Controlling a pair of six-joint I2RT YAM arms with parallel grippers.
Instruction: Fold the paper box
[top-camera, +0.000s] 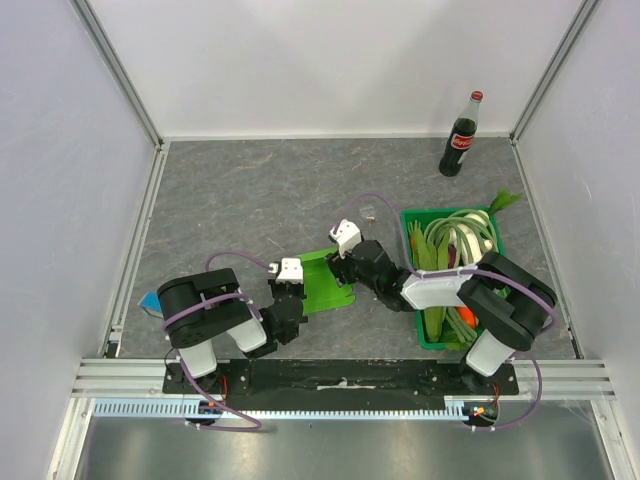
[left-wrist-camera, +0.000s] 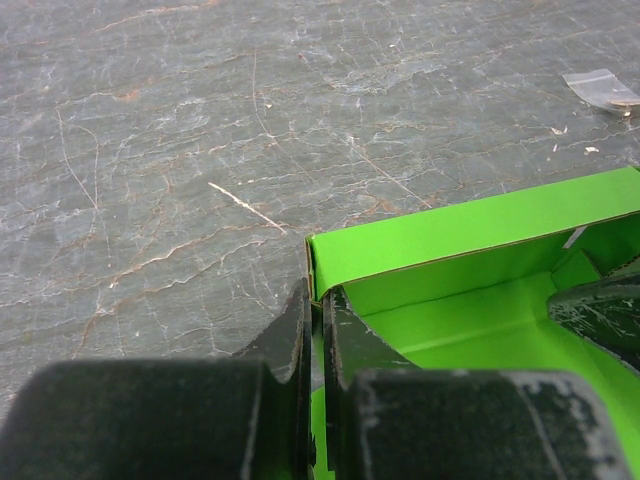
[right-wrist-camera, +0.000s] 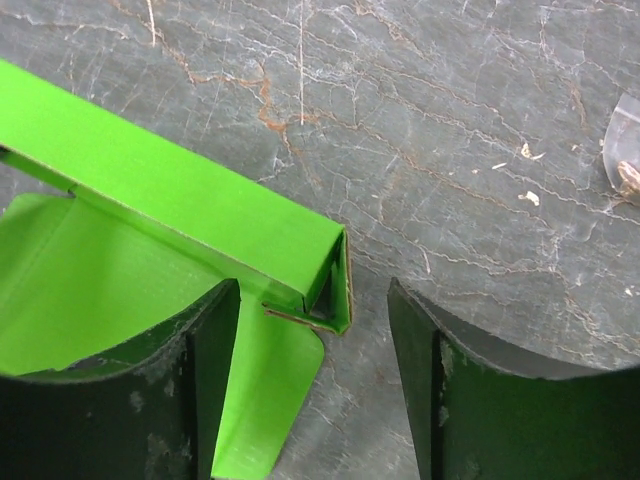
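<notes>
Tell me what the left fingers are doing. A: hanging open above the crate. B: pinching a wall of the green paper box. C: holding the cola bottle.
B: in the left wrist view the left fingers are closed together on the upright end wall of the paper box.

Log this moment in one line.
left pincer: shut on paper box wall | right pincer: open, straddling its corner | fold: one wall raised, unfinished
</notes>
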